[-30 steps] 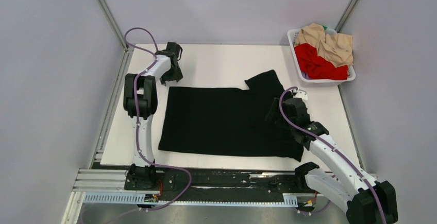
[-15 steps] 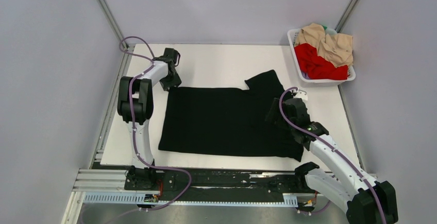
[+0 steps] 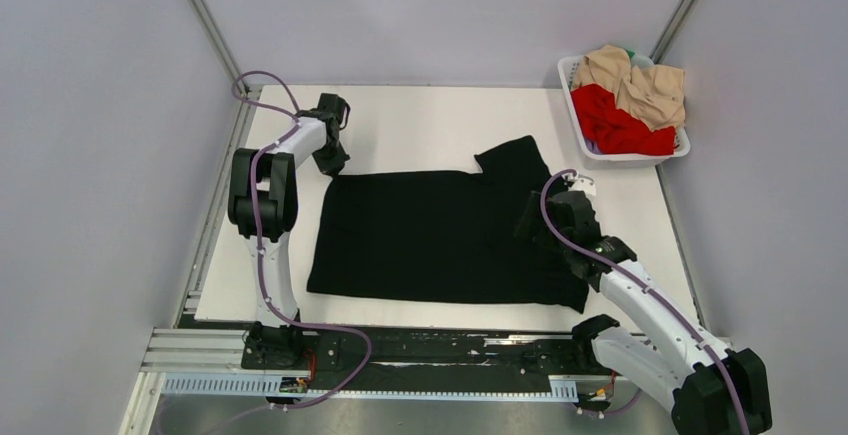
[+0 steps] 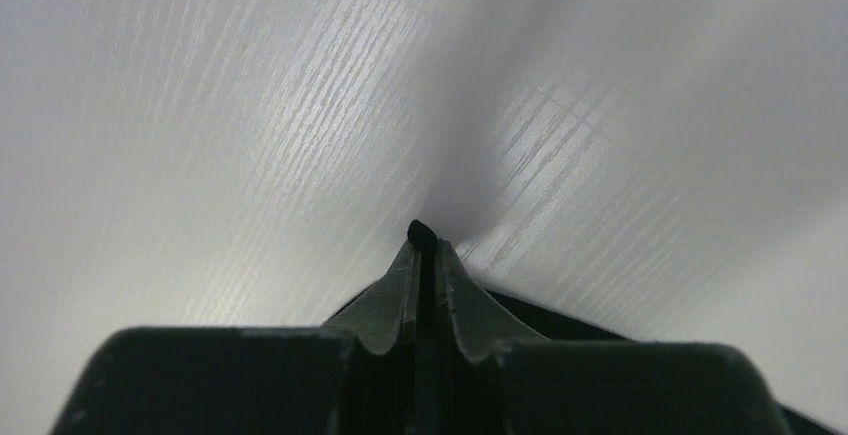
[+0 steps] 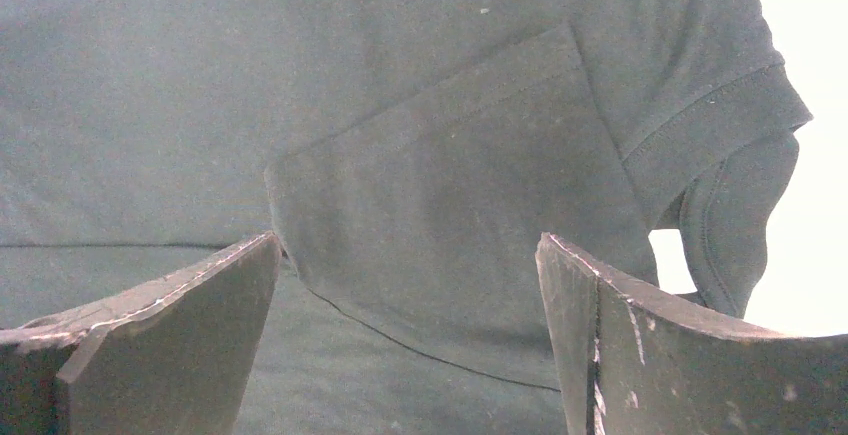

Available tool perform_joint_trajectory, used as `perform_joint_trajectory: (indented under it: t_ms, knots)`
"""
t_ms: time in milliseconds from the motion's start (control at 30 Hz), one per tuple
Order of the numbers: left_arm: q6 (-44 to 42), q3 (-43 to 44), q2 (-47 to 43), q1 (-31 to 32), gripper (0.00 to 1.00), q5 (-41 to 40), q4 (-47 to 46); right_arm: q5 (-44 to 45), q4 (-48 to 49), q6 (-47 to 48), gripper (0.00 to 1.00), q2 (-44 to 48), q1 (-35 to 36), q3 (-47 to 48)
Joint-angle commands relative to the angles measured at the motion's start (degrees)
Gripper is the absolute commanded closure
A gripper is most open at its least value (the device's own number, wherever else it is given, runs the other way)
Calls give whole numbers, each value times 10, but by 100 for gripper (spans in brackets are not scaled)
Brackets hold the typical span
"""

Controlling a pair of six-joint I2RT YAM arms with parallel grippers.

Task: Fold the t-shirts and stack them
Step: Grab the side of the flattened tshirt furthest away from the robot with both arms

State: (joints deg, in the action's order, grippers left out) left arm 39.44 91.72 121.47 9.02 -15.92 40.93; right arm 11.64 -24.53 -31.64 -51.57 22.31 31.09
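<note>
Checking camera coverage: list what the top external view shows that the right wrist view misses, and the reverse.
Only top external: the white plastic basket holding the red cloth t-shirt and beige cloth t-shirt, and the left gripper at the far left corner of the large black cloth t-shirt. Only right wrist: the right gripper standing open, and the sleeve's hem stitching. Both: that black t-shirt, spread out.

From above, the right arm [image 3: 640,300] covers the near right part of the black t-shirt [image 3: 430,235], and the fingers of the right end effector [image 3: 532,223] reach out left of its wrist, dark against the shirt. In the left wrist view only a dark tip shows between the pressed-together fingers of the left end effector [image 4: 424,245], over a blurred counter [image 4: 250,105]. The right wrist view cuts the shirt off at top, left and bottom. In the basket [image 3: 628,158], the beige t-shirt [image 3: 645,85] covers part of the red t-shirt [image 3: 615,125].
</note>
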Motion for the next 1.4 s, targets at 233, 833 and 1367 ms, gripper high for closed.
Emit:
perform_joint_trajectory:
  t_ms: [233, 833, 1367]
  knots:
    - [-4, -1, 9, 2, 100, -3, 53, 51, 24, -2, 0, -45, -2, 33]
    - [-46, -39, -16, 3, 100, 8, 10, 105, -109, 47, 16, -669, -91, 671]
    - [-48, -32, -13, 2, 100, 14, 15, 89, -204, 108, 31, -890, -95, 913]
